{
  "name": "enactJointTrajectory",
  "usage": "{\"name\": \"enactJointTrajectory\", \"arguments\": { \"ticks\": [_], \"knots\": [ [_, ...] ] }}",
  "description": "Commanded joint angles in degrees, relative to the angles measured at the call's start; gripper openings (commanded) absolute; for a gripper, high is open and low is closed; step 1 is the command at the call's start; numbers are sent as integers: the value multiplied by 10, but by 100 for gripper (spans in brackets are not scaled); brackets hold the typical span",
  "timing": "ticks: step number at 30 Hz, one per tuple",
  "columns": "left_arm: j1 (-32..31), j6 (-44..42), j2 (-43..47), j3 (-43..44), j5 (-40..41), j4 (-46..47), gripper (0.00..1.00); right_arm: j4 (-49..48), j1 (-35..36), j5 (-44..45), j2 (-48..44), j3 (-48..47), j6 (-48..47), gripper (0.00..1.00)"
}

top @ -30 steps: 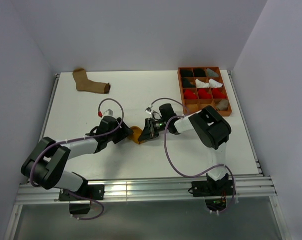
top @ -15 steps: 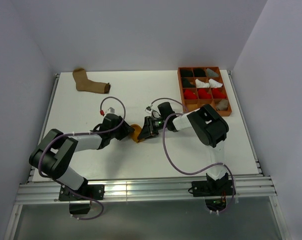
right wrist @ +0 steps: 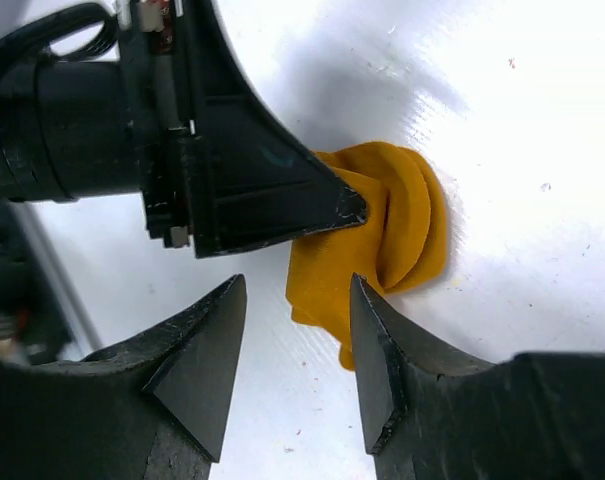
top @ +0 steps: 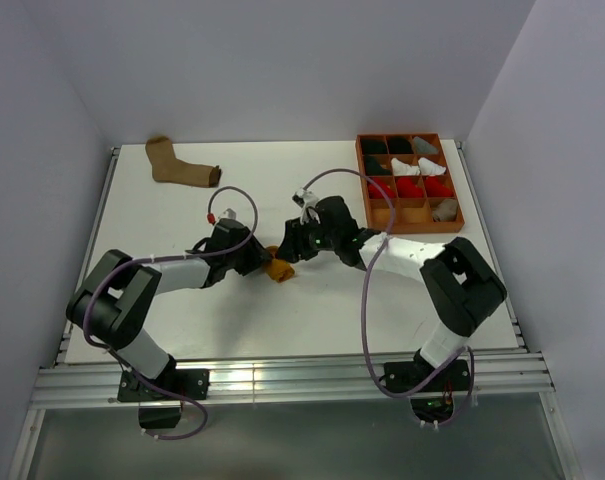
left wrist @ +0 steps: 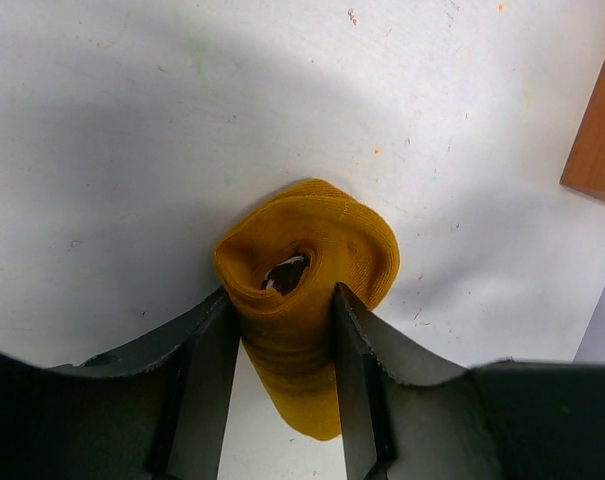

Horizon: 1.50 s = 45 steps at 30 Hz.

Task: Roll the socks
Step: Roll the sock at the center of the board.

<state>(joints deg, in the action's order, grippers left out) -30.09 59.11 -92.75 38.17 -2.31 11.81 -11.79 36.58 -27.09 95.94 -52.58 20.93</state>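
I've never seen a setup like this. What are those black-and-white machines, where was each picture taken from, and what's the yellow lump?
They are two robot arms bolted to the near edge of a white table. The wide picture comes from a fixed camera above; the close-ups come from a camera on each wrist. The left gripper pinches a rolled mustard sock between its two fingers. The right gripper hovers beside it, jaws open, holding nothing. Farther back lie a brown sock and a compartment tray of rolled sock bundles.
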Motion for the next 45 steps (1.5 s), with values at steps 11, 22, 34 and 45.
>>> {"name": "enactJointTrajectory", "arguments": {
  "ticks": [11,22,34,45],
  "knots": [
    [-1,-59,-59,39,-21,-147,46,-36,177,353,-44,34,-174,57],
    [5,-92,-87,74,-44,-183,46,-46,223,477,46,15,-232,57],
    [7,-124,-103,92,-80,-190,47,-17,223,502,135,-29,-239,47],
    [41,-97,-20,28,-110,-102,60,-21,174,372,68,19,-189,0]
  ]
}}
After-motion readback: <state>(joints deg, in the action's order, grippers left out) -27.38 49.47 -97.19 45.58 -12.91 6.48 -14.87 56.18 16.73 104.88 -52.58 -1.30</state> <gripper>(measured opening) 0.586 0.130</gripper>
